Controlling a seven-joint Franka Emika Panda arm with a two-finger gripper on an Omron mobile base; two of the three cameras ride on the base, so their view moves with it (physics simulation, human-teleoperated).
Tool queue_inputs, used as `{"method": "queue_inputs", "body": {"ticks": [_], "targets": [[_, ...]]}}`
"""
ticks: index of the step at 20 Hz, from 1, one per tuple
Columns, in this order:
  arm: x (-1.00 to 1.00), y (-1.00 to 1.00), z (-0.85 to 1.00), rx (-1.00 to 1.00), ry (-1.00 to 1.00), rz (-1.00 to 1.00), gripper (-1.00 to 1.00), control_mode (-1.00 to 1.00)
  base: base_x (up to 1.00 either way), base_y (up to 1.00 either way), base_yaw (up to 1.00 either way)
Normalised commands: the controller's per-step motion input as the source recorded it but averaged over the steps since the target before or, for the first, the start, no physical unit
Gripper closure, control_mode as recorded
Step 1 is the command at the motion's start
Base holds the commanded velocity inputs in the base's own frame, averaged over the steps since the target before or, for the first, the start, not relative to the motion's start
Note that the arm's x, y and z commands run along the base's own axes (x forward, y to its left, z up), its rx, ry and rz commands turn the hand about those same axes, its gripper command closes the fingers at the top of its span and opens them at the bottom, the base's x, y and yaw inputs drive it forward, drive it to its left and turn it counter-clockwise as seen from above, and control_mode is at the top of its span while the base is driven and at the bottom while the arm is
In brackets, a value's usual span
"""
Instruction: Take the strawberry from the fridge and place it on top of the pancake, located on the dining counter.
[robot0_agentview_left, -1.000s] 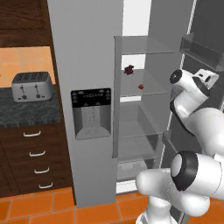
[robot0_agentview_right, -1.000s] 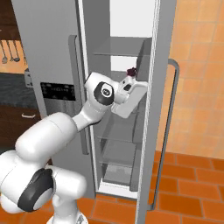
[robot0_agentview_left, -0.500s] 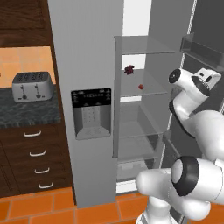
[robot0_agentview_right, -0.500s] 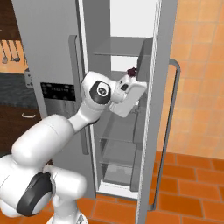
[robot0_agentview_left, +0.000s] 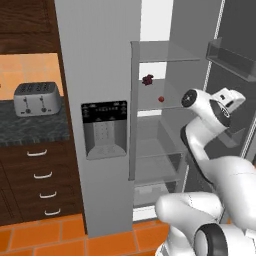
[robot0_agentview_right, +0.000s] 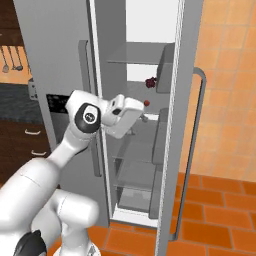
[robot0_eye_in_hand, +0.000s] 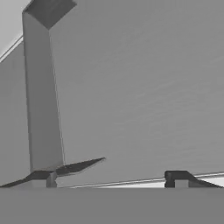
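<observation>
The fridge (robot0_agentview_left: 95, 60) stands with its right door swung open. The strawberry (robot0_agentview_left: 147, 79), small, round and red, lies in the upper part of the open compartment, and shows again as the strawberry (robot0_agentview_right: 150, 82) from the other side. My gripper (robot0_agentview_right: 141, 116) hovers inside the opening, below the berry and to its left in the right base view, clear of it. From the hand, the gripper (robot0_eye_in_hand: 109, 179) is open, its fingertips (robot0_eye_in_hand: 43, 177) far apart with nothing between them, facing bare grey fridge walls. The pancake and the dining counter are out of view.
A dark red lumpy thing sits on the glass shelf (robot0_agentview_left: 155, 108) behind the strawberry. The open door (robot0_agentview_right: 182, 125) with its bins (robot0_agentview_left: 230, 55) flanks my arm. A toaster (robot0_agentview_left: 36, 97) stands on the dark worktop (robot0_agentview_left: 30, 130) left of the fridge, above wood drawers (robot0_agentview_left: 42, 175).
My hand has drawn back a little from the shelf, shifting left and slightly down in the right base view. The strawberry has not moved.
</observation>
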Motion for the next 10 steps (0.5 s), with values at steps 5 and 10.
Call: {"method": "queue_inputs", "body": {"ticks": [5,10], "targets": [[-0.42,0.62,-0.16,0.18,-0.16,0.03,-1.00,-1.00,0.00,0.00,0.00],[-0.39,0.55,-0.15,0.21,-0.14,0.06,-1.00,-1.00,0.00,0.00,0.00]]}}
